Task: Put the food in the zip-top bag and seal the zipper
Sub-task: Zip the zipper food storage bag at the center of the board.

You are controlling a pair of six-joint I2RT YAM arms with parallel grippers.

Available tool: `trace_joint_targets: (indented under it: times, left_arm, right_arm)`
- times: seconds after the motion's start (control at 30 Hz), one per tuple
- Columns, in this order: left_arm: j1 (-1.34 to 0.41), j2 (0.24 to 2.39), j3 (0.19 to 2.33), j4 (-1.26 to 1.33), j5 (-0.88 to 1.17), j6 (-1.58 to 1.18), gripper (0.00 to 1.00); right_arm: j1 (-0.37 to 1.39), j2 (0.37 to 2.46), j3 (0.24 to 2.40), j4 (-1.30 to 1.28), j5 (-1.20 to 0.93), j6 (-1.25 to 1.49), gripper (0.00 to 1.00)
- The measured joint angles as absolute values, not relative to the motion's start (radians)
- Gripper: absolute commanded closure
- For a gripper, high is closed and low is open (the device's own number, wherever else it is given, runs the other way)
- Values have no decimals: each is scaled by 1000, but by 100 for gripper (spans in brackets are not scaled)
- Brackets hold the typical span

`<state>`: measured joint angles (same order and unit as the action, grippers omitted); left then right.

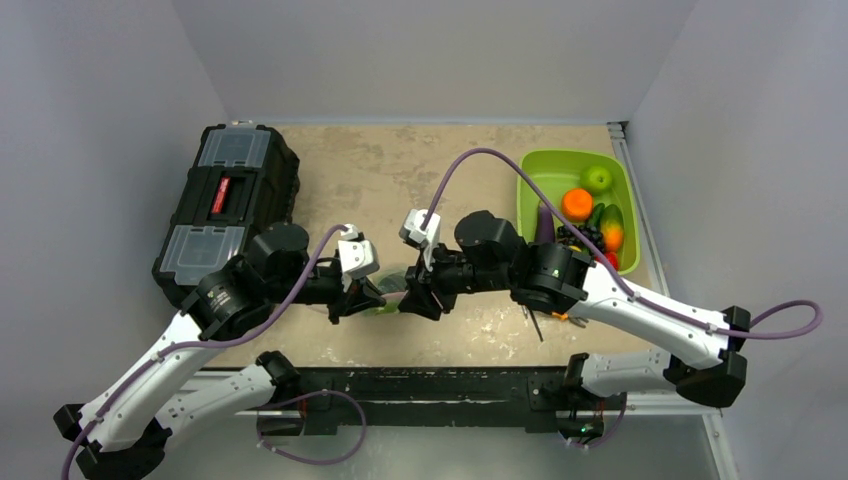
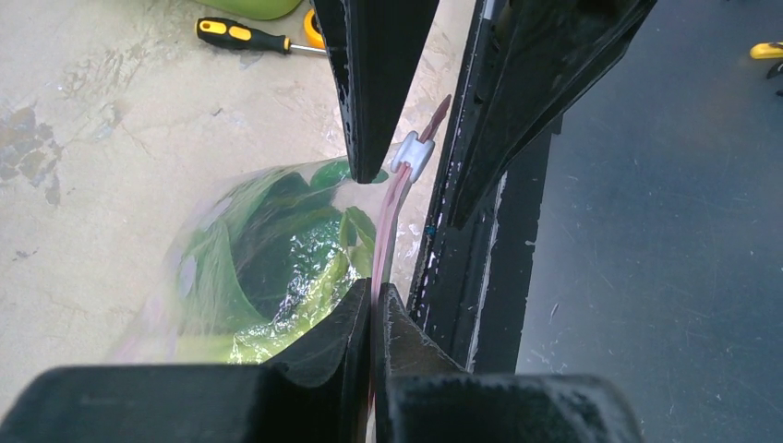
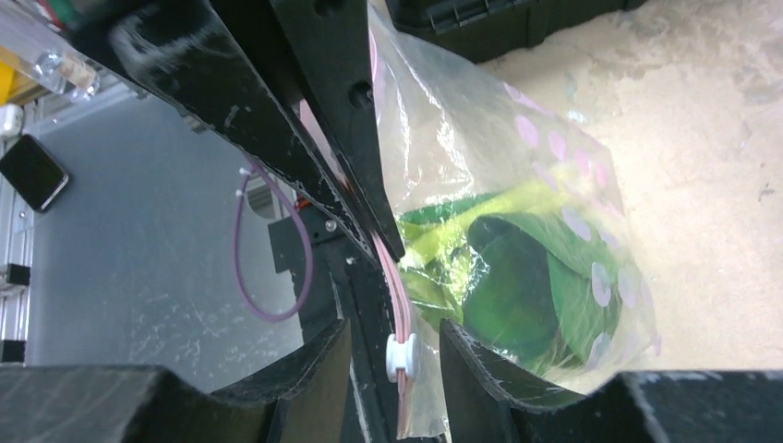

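Note:
The clear zip-top bag (image 2: pixel 258 268) is held up over the table with the leafy green food (image 2: pixel 277 249) inside it. Its pink zipper (image 2: pixel 392 198) runs along the mouth high above the table. My left gripper (image 2: pixel 374 300) is shut on that zipper strip, pinching it flat. A white slider (image 3: pixel 401 357) sits on the zipper between the fingers of my right gripper (image 3: pixel 395 337), which stands open around it without touching. The food (image 3: pixel 517 277) shows dark green through the bag (image 3: pixel 517 157). From above, both grippers (image 1: pixel 350 295) (image 1: pixel 420 298) meet over the bag (image 1: pixel 385 300).
A black toolbox (image 1: pixel 228 205) stands at the back left. At the right, a lime-green bin (image 1: pixel 530 200) holds round fruits and other produce. A yellow-handled screwdriver (image 2: pixel 245 37) lies on the table beyond the bag. The black frame rail (image 2: pixel 480 277) runs well below the bag's mouth.

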<state>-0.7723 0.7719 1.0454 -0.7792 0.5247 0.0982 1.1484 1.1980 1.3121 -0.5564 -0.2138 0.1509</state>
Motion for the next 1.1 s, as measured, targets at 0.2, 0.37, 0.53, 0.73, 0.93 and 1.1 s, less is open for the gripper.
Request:
trace_joint_targets:
  times: [0.2, 0.37, 0.53, 0.73, 0.93, 1.1]
  left_arm:
    - [-772, 772, 1046, -780, 532, 98, 100]
    - [-772, 772, 1046, -780, 544, 99, 100]
    - [-772, 772, 1046, -781, 548, 100, 100]
    - [-772, 773, 1050, -787, 551, 101, 100]
    - [-772, 777, 1053, -788, 551, 101, 100]
    - [-772, 781, 1058, -793, 555, 104, 100]
  right_arm:
    - [1148, 1223, 1326, -599, -223, 143, 68]
    - [1148, 1224, 1346, -612, -227, 140, 66]
    - [1148, 1231, 1386, -637, -226, 126, 76]
    - [1148, 1239, 1407, -672, -226, 109, 80]
    - [1148, 1239, 1407, -691, -226, 96, 80]
    - [1148, 1239, 1407, -688, -226, 88, 85]
